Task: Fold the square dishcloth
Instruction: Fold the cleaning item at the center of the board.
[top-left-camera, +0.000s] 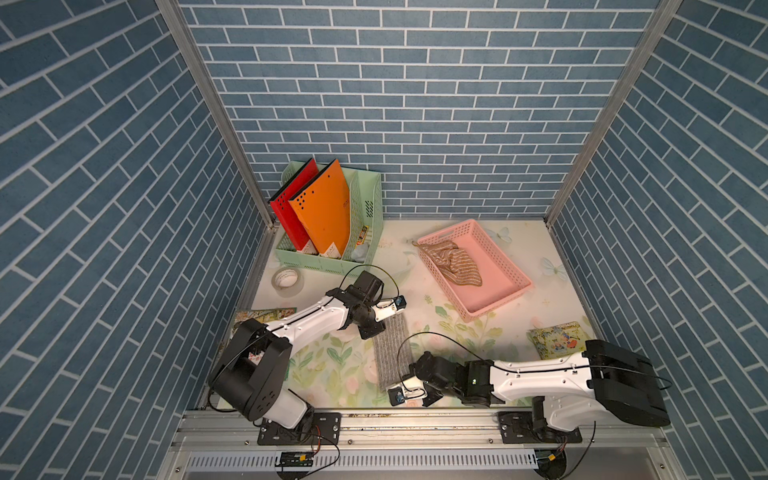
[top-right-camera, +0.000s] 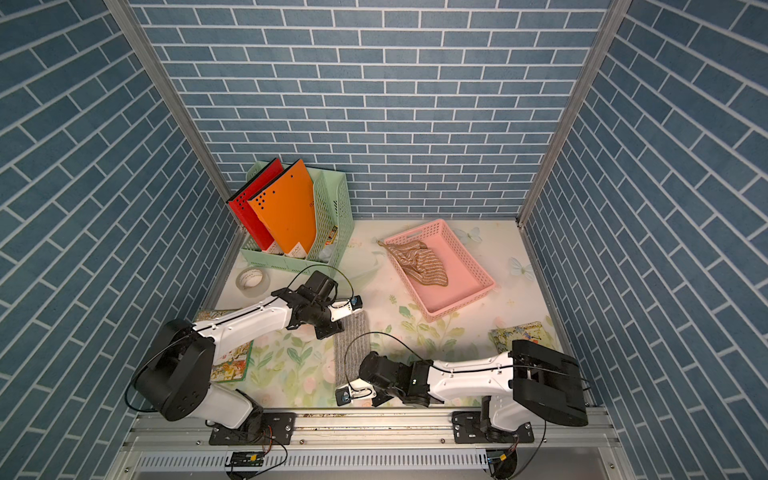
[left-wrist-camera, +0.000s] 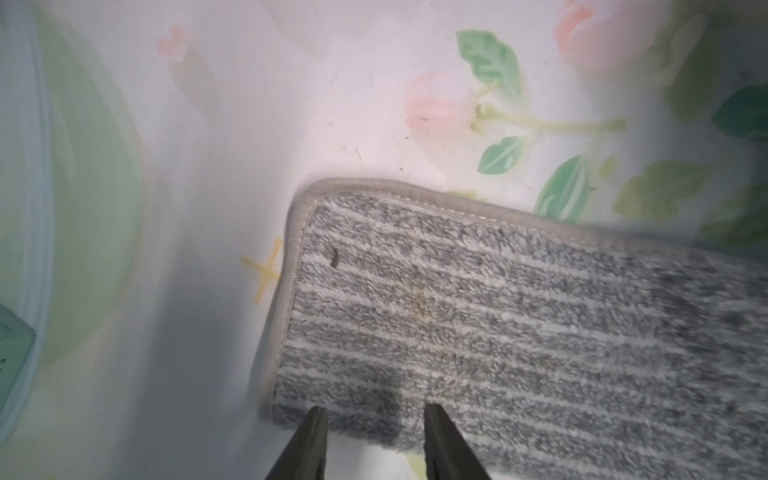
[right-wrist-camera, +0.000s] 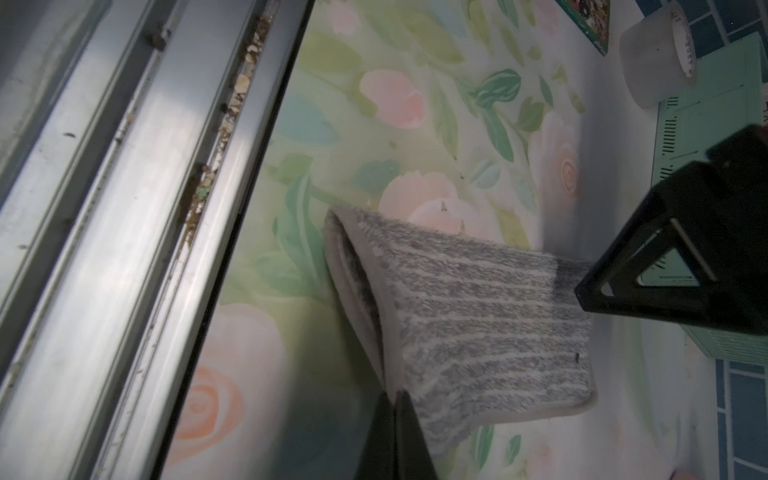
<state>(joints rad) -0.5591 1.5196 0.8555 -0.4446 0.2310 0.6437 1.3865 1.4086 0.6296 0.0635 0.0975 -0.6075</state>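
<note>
Right arm (top-left-camera: 540, 374) reaches low, end effector (right-wrist-camera: 392, 401) pinching dishcloth (right-wrist-camera: 478, 316).

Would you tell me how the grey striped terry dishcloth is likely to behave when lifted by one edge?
Probably floppy: where the right gripper pinches the grey striped terry dishcloth, its layers sag open. Likely light, since a thin pinch lifts its edge. Its fluffy pile should resist slipping.

Robot test booth: brick-print walls (top-left-camera: 415, 104), aluminium frame (top-left-camera: 415, 422), floral tabletop (top-left-camera: 324, 365).
</note>
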